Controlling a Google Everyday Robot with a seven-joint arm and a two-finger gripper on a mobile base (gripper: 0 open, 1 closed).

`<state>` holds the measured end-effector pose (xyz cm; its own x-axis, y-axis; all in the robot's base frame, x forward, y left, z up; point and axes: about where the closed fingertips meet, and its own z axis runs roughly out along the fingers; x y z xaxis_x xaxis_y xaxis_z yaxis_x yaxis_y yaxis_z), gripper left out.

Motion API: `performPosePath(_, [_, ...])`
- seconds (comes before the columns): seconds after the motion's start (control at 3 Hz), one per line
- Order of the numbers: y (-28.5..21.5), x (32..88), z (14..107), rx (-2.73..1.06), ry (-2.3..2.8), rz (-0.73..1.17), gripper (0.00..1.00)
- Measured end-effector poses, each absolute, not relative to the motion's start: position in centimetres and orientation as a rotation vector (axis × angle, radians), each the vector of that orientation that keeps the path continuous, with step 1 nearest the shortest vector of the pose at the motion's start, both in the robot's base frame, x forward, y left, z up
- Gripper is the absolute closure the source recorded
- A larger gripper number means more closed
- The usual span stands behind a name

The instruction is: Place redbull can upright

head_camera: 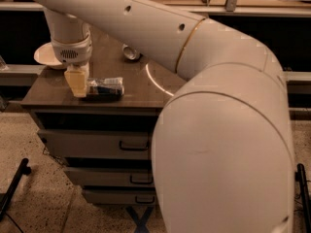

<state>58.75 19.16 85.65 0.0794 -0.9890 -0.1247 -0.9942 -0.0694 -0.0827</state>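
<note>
The redbull can (105, 88) lies on its side near the front left edge of the dark cabinet top (131, 86), its long axis running left to right. It shows silver and dark blue panels. My gripper (77, 81) hangs from the white arm, points down and sits right at the can's left end, touching or almost touching it. The arm's wrist hides the space just behind the gripper.
A white bowl (43, 55) sits at the back left of the top. A second can (130, 52) lies at the back middle, its end towards me. The cabinet has drawers (97, 144) below. My arm's large white body fills the right of the view.
</note>
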Motion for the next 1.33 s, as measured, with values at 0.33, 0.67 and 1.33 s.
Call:
performPosePath(0.33, [17.5, 60.7, 86.5, -2.199, 2.020, 0.156, 1.00])
performPosePath(0.67, [16.2, 63.0, 90.6, -2.145, 1.848, 0.348, 1.00])
performPosePath(1.33, [14.7, 65.3, 95.9, -1.989, 1.721, 0.377, 1.00])
